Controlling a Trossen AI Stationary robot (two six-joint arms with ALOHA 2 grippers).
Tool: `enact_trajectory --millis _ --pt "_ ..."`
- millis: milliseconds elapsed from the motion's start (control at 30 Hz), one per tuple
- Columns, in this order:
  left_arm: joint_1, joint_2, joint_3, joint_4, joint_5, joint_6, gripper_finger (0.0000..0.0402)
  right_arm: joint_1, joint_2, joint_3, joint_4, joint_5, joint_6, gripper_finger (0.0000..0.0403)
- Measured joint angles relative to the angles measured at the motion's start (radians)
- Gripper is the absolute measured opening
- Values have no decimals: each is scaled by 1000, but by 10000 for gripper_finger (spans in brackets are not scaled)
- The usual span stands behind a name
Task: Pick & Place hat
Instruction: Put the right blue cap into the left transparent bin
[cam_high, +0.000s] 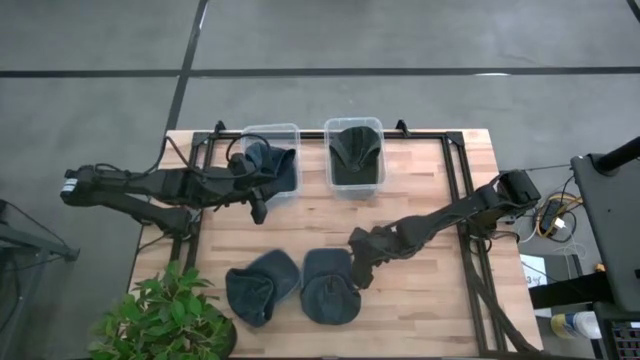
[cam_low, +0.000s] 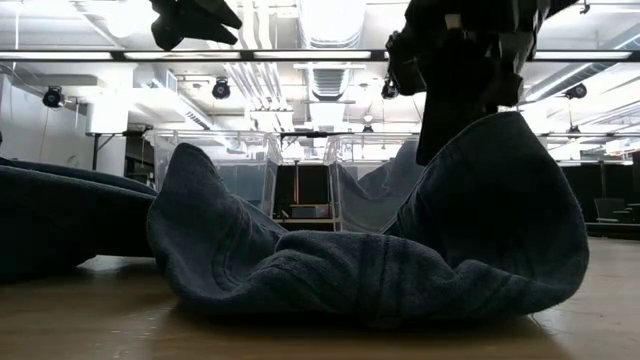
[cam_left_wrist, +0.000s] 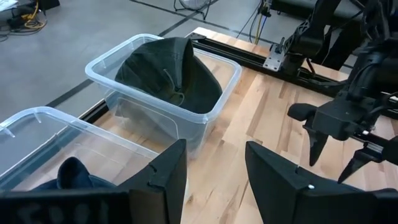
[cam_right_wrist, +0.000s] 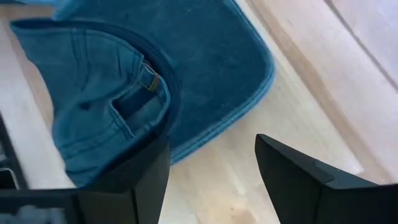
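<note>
The low view's left edge crops one hat (cam_low: 60, 225); the potted plant (cam_high: 165, 320) is cropped.

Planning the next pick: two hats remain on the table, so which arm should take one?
Right. Its hand hovers open beside the nearer hat; the left hand sits farther off, by the bins.

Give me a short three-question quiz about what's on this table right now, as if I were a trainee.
1. True or false: both clear bins hold a hat.
2. How many hats lie loose on the wooden table? A) one B) two C) three
3. Which gripper hovers beside a loose hat, and are its fingers open?

Key
1. True: a blue hat in the left-hand bin, a dark hat in the other.
2. B: two blue hats near the plant.
3. The right gripper, open; the left gripper waits open by the bins.
</note>
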Motion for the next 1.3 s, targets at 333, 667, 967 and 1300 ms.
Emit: enact_trajectory --millis 333,667,967,1300 --pt "0 0 0 0 -1 8 156 -4 0 -60 149 -39 34 228" --pt "0 0 0 0 -1 8 156 -4 14 -81 159 -65 47 218" --pt "0 2 0 0 -9 6 156 -4 43 -61 162 -80 -2 174" --pt "0 7 0 -1 -9 21 156 -4 39 -24 117 -87 -114 20"
